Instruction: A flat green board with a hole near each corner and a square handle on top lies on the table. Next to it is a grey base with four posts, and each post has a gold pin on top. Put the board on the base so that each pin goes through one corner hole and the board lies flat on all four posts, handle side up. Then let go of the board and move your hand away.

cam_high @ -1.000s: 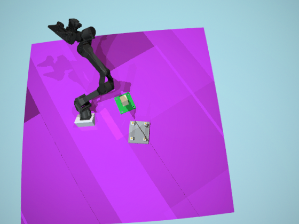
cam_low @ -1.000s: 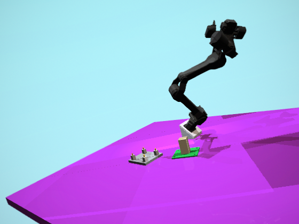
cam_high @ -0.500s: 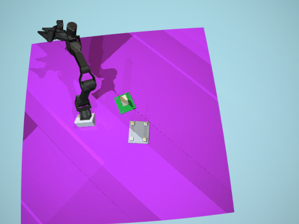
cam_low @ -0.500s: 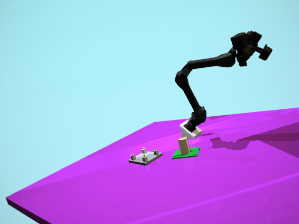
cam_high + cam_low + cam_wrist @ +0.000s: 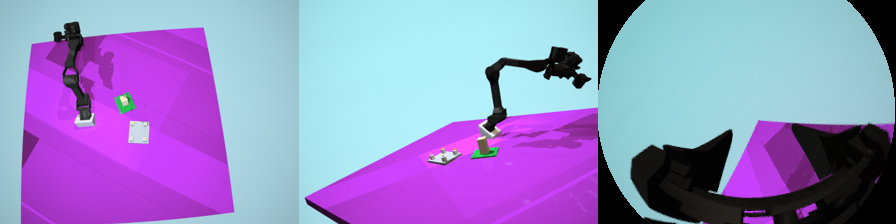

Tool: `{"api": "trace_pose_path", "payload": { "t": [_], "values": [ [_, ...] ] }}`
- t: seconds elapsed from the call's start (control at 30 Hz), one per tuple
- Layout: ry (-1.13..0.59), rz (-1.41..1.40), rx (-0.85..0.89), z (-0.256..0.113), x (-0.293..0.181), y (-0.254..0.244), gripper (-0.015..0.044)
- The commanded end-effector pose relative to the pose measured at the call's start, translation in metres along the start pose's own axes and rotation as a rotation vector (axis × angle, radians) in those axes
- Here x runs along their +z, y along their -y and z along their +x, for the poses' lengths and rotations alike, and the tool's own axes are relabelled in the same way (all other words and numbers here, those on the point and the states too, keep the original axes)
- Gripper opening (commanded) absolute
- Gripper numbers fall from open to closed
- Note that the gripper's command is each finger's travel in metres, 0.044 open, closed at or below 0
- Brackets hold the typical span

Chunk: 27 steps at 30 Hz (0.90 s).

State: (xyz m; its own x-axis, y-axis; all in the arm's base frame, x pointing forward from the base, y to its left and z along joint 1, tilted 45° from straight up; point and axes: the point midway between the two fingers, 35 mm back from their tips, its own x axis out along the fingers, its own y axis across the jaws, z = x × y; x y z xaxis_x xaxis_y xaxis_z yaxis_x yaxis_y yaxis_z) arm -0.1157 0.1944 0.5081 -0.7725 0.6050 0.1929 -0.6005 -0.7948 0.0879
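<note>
- Gripper (image 5: 65, 32) (image 5: 579, 70) (image 5: 762, 129) stands with its fingers wide apart and nothing between them, raised at the far left edge of the table (image 5: 173, 173) (image 5: 459, 192) (image 5: 743, 175) in the top view
- Black arm (image 5: 70, 80) (image 5: 495, 92) rises from a white block (image 5: 85, 122) (image 5: 483, 130) on the left side of the table and reaches toward the far side, well apart from the board
- Green board (image 5: 128, 107) (image 5: 493, 152) lies flat on the table, in front of the arm's white block and between the arm and the base in the exterior view, with its handle side up
- Square tan handle (image 5: 124, 101) (image 5: 483, 145) stands upright on the board, untouched by the fingers
- Grey base (image 5: 139, 132) (image 5: 444, 158) sits flat on the table, nearer and slightly to the right of the board in the top view, with its four posts upright and gold pins on top
- Board and base are near each other but apart, the board turned at an angle to the base, and all four pins stand outside its corner holes
</note>
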Motion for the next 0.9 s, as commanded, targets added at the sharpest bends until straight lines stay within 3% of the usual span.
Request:
{"api": "trace_pose_path", "payload": {
  "t": [0.0,0.23,0.47,0.67,0.87],
  "values": [
    [-0.074,0.022,-0.196,-0.005,-0.021,0.061,0.0440],
    [-0.213,0.091,-0.562,-0.059,-0.061,0.164,0.0440],
    [-0.365,0.206,-0.871,-0.151,-0.104,0.234,0.0440],
    [-0.475,0.366,-1.096,-0.248,-0.143,0.257,0.0440],
    [-0.539,0.579,-1.263,-0.343,-0.180,0.242,0.0440]
  ]
}}
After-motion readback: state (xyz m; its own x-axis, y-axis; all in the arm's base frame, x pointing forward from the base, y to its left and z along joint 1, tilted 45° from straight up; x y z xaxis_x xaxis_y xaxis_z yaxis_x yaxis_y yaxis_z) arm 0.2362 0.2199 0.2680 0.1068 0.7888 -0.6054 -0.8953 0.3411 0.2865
